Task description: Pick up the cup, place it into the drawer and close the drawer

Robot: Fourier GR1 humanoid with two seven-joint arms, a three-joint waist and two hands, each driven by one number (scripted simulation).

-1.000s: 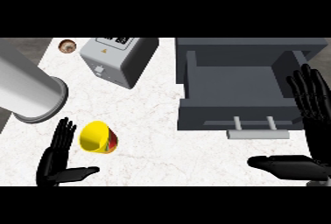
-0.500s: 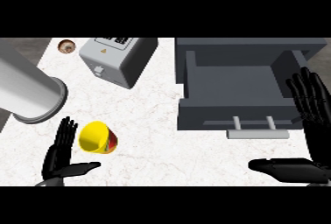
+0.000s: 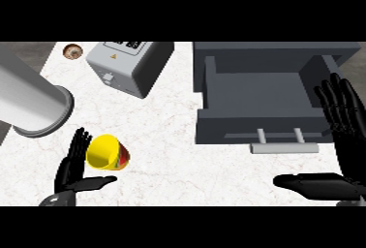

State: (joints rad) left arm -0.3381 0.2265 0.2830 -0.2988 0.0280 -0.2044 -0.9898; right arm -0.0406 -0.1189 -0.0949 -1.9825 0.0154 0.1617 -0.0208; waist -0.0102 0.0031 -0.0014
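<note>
On the white marbled counter [image 3: 172, 145], near its lower left part, the yellow cup with a red-banded outside [image 3: 105, 152] is seen standing upright, its mouth facing up. It has not been picked up. The black left hand [image 3: 73, 167] is held just to the left of the cup, fingers straight and pointing up, thumb spread out below the cup; nothing is gripped, and whether the fingers touch the rim cannot be told. The black right hand [image 3: 348, 145] is shown at the right edge, likewise open with straight fingers, resting just beside the right wall of the dark grey drawer [image 3: 250, 127] and holding nothing.

The drawer is already pulled out, and nothing is seen in it, with its pale grey bar handle [image 3: 284, 147] facing the lower edge. As judged from this, every step is left: the grasp, the carry well across the counter, the release into the drawer, and the closing push.

Counted: one cup, one drawer with one handle, two hands. Besides these, one grey boxy appliance [image 3: 132, 65], one large grey cylinder [image 3: 32, 104] and one small brown round object [image 3: 71, 50] are present.
</note>
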